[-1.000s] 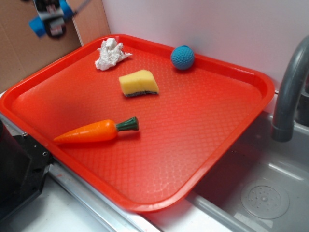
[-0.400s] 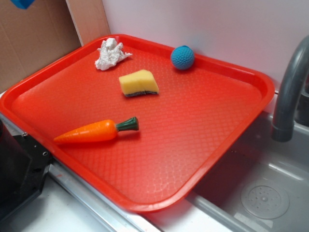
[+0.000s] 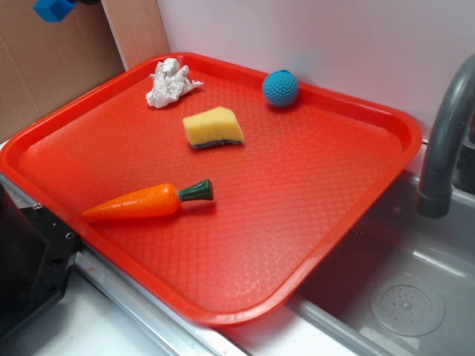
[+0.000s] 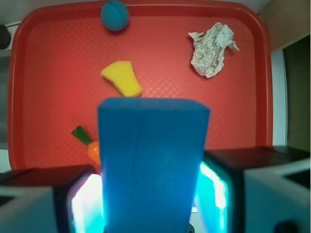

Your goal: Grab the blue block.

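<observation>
The blue block (image 4: pixel 153 165) fills the middle of the wrist view, a smooth bright-blue brick standing between my two fingers. My gripper (image 4: pixel 151 201) is shut on it, with a pad pressed against each side. In the exterior view only a corner of the blue block (image 3: pixel 53 9) shows at the top left edge, high above the tray's far left corner; the gripper itself is almost out of that frame.
Below lies a red tray (image 3: pixel 297 208) holding a carrot (image 3: pixel 145 201), a yellow sponge (image 3: pixel 214 127), a crumpled white paper (image 3: pixel 169 81) and a dimpled teal ball (image 3: pixel 280 87). A grey faucet (image 3: pixel 445 141) and sink stand to the right, cardboard behind left.
The gripper with the block rose out of the top left of the exterior view, then the block's corner came back into view slightly to the right. Tray objects have not moved.
</observation>
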Robot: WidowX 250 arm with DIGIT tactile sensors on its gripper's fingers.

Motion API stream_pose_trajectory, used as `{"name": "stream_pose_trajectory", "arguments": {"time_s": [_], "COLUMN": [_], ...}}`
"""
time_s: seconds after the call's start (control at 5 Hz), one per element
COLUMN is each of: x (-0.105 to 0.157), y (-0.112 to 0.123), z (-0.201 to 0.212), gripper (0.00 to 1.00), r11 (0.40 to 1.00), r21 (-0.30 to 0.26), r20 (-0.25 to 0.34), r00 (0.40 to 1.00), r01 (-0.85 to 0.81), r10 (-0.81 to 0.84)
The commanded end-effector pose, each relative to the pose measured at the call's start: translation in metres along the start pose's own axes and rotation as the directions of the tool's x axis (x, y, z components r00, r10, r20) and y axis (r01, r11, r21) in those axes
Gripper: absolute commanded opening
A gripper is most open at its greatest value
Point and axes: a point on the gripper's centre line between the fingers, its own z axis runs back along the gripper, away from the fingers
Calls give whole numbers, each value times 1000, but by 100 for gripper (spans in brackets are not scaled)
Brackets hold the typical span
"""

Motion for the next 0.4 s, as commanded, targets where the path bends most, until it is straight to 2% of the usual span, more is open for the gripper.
{"name": "stream_pose_trajectory", "arguments": {"time_s": [0.0, 0.2], "x": [17, 16], "y": [-1, -3], "z": [11, 12], "gripper": [0, 0], "r11": [1000, 1000], "r21": [18, 27], "r20": [51, 51], "r00": [999, 999], "r01": [11, 12], "r10": [-12, -13]}}
